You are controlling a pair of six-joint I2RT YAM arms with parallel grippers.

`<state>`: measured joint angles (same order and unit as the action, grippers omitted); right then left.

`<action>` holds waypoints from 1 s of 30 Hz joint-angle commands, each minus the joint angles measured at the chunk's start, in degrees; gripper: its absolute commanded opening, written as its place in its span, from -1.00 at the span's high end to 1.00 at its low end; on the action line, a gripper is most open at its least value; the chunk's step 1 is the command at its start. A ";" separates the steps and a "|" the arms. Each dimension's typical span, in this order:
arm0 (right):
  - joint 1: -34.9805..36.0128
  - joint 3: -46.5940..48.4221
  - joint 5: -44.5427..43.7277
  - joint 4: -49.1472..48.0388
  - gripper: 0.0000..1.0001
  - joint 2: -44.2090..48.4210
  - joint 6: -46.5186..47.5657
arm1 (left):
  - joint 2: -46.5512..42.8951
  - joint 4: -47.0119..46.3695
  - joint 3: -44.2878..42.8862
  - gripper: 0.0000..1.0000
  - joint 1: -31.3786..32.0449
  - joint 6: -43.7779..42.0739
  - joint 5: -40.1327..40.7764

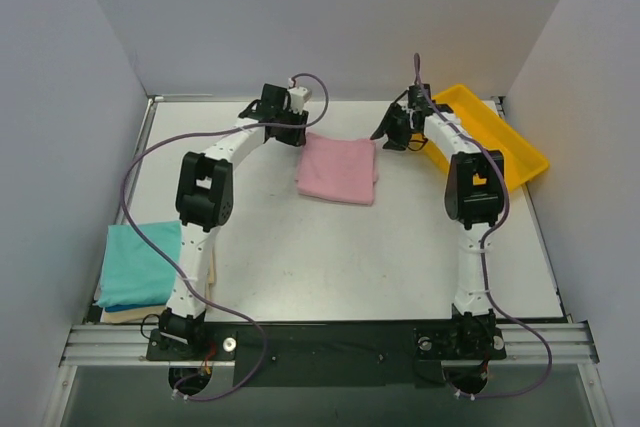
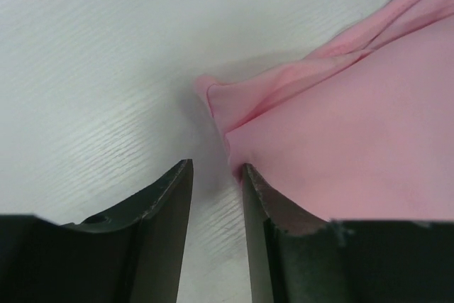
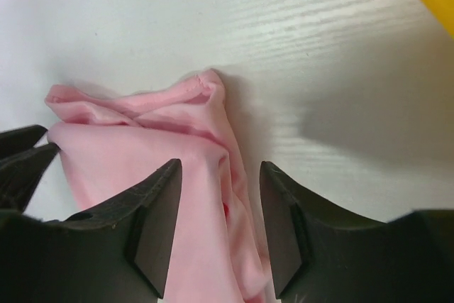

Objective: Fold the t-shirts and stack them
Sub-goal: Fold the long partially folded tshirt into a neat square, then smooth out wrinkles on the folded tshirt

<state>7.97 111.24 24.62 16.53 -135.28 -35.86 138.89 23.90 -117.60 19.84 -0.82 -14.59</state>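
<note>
The folded pink t-shirt [image 1: 337, 169] lies on the tabletop [image 1: 300, 267] near the yellow tray [image 1: 510, 142]. The left tool [image 2: 216, 175] and right tool [image 3: 220, 175] sit open at its corners (holding nothing). A rising tool could snag the cloth and unfold it.

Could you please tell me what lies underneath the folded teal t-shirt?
A blue t-shirt, with a cream one below it, lies under the teal t-shirt; only its near edge shows, the rest is covered, so its fold cannot be judged.
</note>
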 commanded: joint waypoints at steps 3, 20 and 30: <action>2.92 -10.22 -10.20 1.83 0.13 20.46 8.60 | -9.49 0.80 -0.44 0.02 -0.85 0.47 -0.87; 11.90 -32.13 -0.28 -3.09 1.00 20.06 2.11 | -17.53 0.26 27.60 0.73 3.63 2.75 -13.81; 9.70 -36.62 -1.51 -2.65 1.00 20.93 2.10 | -18.55 3.26 27.95 0.61 3.37 -2.17 -9.65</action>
<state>18.61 76.03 25.34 11.60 -116.75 -34.35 123.52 24.97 -88.88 23.57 0.08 -25.93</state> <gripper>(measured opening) 0.001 0.146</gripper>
